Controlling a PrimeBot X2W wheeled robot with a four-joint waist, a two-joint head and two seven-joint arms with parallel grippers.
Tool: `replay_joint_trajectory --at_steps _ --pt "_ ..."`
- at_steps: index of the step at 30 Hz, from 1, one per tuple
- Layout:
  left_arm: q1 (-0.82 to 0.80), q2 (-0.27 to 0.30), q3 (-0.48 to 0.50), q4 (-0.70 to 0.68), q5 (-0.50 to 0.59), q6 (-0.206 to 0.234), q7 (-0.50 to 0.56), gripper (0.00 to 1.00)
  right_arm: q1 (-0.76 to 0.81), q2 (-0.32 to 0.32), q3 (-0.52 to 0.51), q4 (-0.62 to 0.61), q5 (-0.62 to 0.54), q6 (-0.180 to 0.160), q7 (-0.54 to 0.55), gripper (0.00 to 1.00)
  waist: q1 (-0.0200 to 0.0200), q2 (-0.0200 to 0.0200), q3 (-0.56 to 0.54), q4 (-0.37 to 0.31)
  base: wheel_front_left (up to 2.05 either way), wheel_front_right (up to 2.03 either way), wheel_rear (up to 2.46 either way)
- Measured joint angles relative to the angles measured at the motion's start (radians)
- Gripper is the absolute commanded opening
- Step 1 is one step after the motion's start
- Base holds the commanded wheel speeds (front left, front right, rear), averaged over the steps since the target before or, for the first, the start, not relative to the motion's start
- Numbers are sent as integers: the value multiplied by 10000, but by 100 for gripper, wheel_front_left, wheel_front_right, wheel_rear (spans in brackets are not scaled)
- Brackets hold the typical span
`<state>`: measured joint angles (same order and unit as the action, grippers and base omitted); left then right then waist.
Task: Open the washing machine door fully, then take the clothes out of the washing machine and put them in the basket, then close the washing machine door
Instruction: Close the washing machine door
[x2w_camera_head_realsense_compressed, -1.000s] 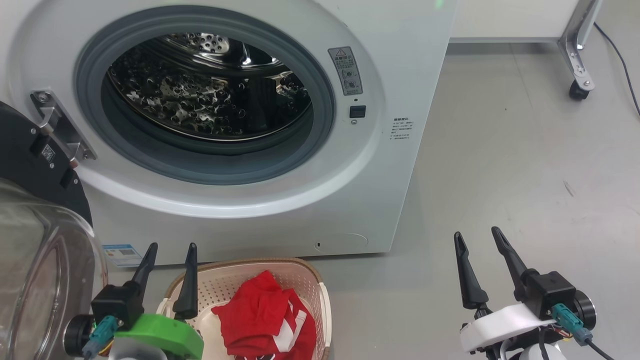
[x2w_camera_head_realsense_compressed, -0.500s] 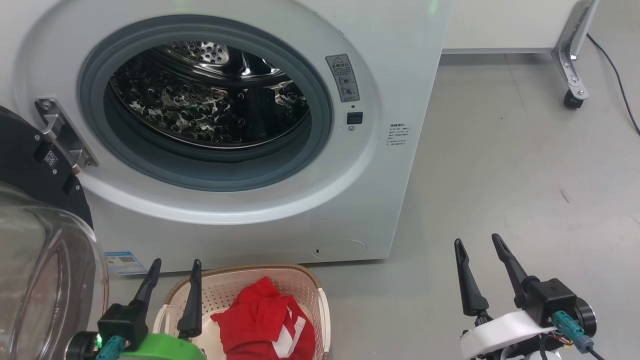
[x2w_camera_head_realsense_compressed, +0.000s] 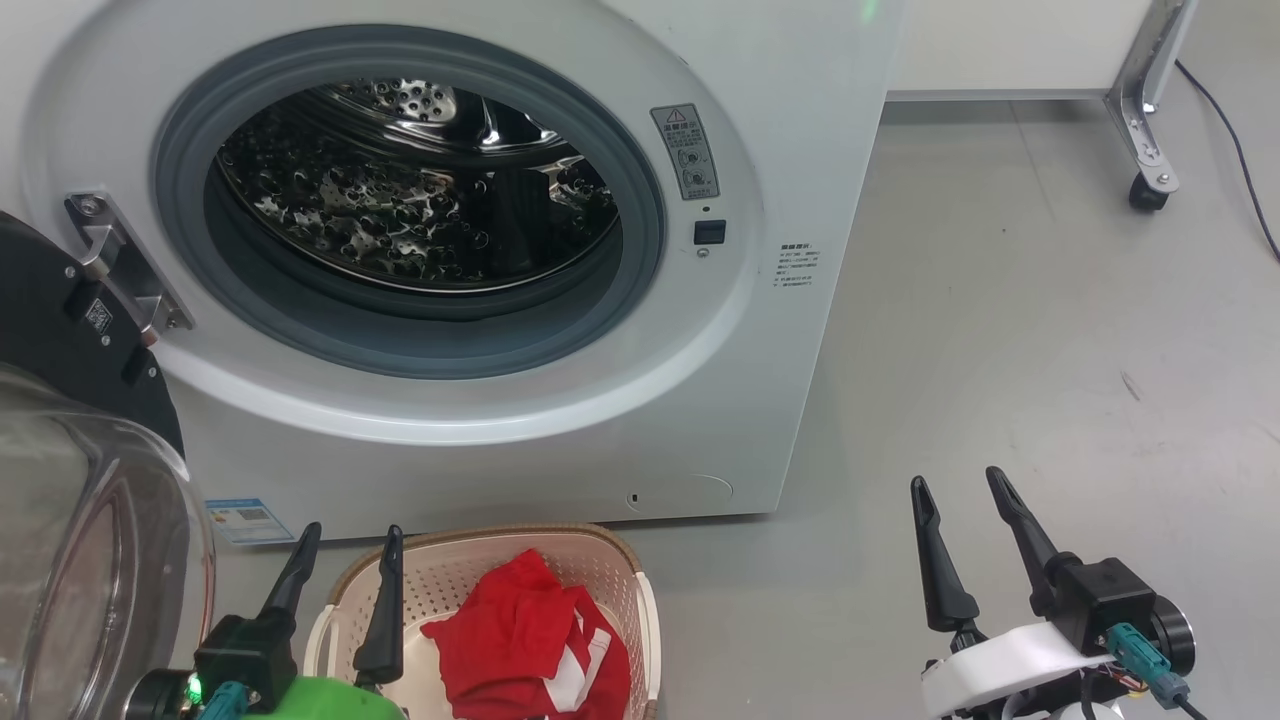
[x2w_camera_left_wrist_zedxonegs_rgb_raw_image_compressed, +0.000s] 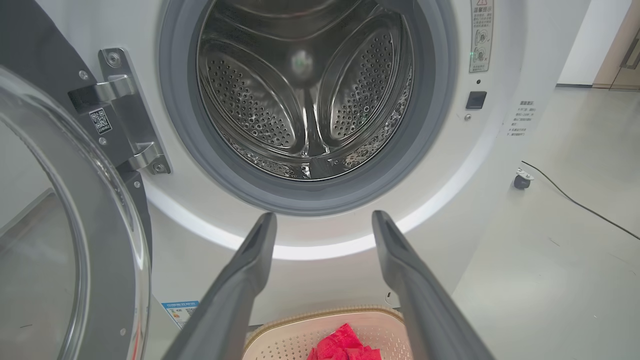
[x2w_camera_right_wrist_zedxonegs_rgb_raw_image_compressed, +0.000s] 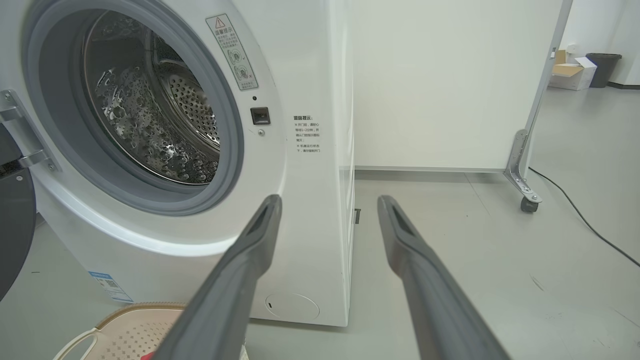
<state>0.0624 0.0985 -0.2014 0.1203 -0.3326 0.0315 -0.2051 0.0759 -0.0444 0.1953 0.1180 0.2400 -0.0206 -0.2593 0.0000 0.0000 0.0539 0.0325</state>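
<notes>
I see the red clothes (x2w_camera_head_realsense_compressed: 520, 640) heaped in the cream basket (x2w_camera_head_realsense_compressed: 610, 560) at the bottom centre of my head view. The basket sits on the floor (x2w_camera_head_realsense_compressed: 1050, 350) just in front of the washing machine (x2w_camera_head_realsense_compressed: 800, 150). The steel drum (x2w_camera_head_realsense_compressed: 400, 200) in the upper left shows bare metal inside its grey gasket (x2w_camera_head_realsense_compressed: 420, 345). The washing machine door (x2w_camera_head_realsense_compressed: 50, 320) stands swung open at the left edge, its glass bowl (x2w_camera_head_realsense_compressed: 90, 560) bulging into the lower left. My left gripper (x2w_camera_head_realsense_compressed: 352, 530) sits at the lower left, across the basket's left end, its 2 fingers spread with nothing between them. My right gripper (x2w_camera_head_realsense_compressed: 955, 478), lower right, is likewise spread and empty over grey floor.
</notes>
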Motion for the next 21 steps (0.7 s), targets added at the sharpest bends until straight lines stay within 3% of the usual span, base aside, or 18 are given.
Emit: replay_joint_trajectory --at_steps 21 --pt "223 96 -73 -717 123 161 286 100 4 2 0 -88 29 -10 0 100 0 0 169 -23 -4 7 -3"
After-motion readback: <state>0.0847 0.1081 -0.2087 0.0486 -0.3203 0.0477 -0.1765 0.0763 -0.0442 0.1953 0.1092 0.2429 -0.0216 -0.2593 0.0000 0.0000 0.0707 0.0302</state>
